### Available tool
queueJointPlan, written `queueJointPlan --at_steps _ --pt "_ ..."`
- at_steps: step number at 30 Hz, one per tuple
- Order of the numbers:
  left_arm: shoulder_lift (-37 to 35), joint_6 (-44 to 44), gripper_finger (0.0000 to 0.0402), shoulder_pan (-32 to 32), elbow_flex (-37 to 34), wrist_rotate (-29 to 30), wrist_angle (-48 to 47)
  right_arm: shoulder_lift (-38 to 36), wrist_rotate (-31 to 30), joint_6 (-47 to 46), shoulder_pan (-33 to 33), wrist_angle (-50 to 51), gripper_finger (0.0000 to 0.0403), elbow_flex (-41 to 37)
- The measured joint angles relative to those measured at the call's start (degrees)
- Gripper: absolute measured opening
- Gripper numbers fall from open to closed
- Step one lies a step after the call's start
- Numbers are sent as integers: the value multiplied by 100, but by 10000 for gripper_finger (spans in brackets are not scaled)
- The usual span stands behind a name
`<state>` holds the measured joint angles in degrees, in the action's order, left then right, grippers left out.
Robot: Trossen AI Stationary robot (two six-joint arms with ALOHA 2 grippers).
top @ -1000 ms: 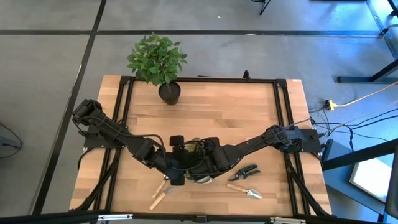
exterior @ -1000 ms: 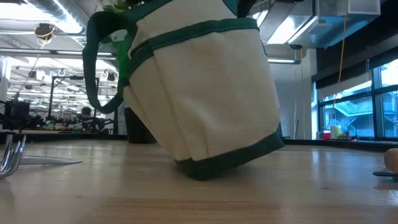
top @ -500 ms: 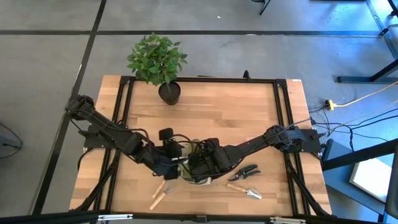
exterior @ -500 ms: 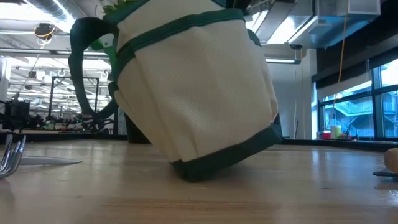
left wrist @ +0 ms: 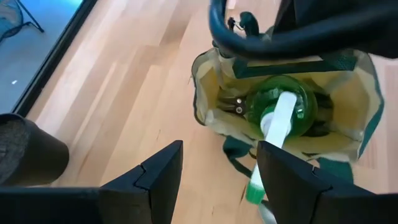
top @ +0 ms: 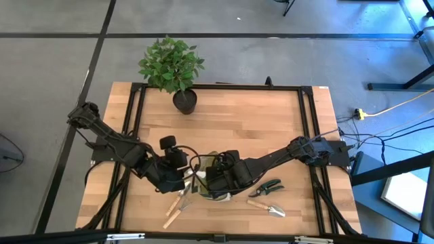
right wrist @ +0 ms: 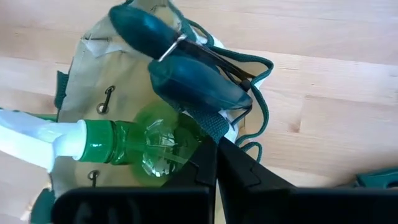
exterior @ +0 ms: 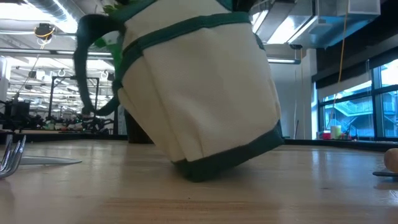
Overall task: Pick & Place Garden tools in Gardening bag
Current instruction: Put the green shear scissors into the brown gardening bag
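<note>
the green spray bottle (left wrist: 280, 109) sits in the tipped gardening bag (exterior: 199, 99). the right gripper (right wrist: 214, 152) pinches the bag's rim strap. the left gripper (left wrist: 217, 180) is spread and empty beside it.

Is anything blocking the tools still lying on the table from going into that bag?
Partly. The spray bottle sits in the gardening bag, filling much of its mouth, and the right tool is shut on the bag's rim. The pruners lie clear beside it.
</note>
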<state>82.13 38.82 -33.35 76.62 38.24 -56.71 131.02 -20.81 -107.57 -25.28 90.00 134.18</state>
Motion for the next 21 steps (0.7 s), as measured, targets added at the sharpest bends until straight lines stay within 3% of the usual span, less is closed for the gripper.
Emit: queueJointPlan --at_steps 12,16,21 --pt "-2 46 200 -10 4 40 4 0 288 -44 -2 0 17 -183" --pt "-2 48 200 -10 4 40 7 0 296 -42 -2 0 48 -183" --pt "-2 48 200 -29 7 70 7 0 296 -48 0 -1 119 -183"
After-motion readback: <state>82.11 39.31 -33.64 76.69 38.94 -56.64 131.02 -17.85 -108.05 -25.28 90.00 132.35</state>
